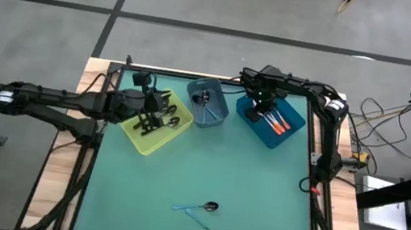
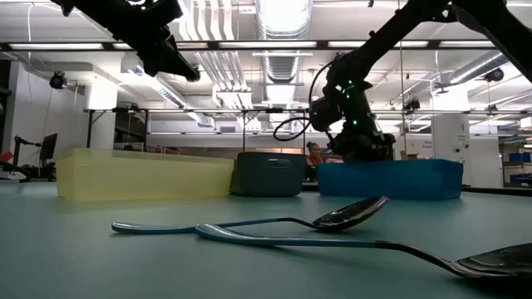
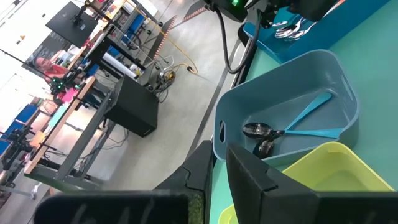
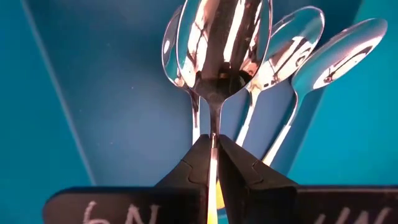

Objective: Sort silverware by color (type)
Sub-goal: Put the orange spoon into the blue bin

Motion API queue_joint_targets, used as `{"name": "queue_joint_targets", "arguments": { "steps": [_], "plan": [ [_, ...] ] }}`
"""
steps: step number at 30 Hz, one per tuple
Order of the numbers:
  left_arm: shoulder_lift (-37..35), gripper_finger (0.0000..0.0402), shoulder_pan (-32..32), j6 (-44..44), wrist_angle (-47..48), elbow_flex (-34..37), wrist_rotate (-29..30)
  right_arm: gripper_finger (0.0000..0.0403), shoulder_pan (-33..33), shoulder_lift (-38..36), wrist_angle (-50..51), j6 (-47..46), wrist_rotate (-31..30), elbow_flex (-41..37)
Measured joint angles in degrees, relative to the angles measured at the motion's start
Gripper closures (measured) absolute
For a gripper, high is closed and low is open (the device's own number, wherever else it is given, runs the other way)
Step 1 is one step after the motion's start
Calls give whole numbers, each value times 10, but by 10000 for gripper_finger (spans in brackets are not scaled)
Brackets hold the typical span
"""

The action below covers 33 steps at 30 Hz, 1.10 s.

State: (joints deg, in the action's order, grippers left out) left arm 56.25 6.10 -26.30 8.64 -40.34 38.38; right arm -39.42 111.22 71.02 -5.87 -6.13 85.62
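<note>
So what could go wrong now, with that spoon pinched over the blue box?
1. The right arm's fingers pinch the spoon only by its thin handle, so it might twist or slip out early.
2. Three spoons already lie in the blue box right under it, so it may clatter onto them or push them about.
3. Two light blue spoons lie crossed on the table; grabbing one might drag the other along.
</note>
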Motion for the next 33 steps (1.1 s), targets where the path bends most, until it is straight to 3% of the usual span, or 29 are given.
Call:
{"name": "queue_joint_targets", "arguments": {
  "steps": [17,33],
  "plan": [
    [0,372,0,0,0,0,0,392,0,-2,-61,-11,-1,-26],
    [0,372,0,0,0,0,0,344,0,-2,-63,-36,-1,-26]
  ]
}}
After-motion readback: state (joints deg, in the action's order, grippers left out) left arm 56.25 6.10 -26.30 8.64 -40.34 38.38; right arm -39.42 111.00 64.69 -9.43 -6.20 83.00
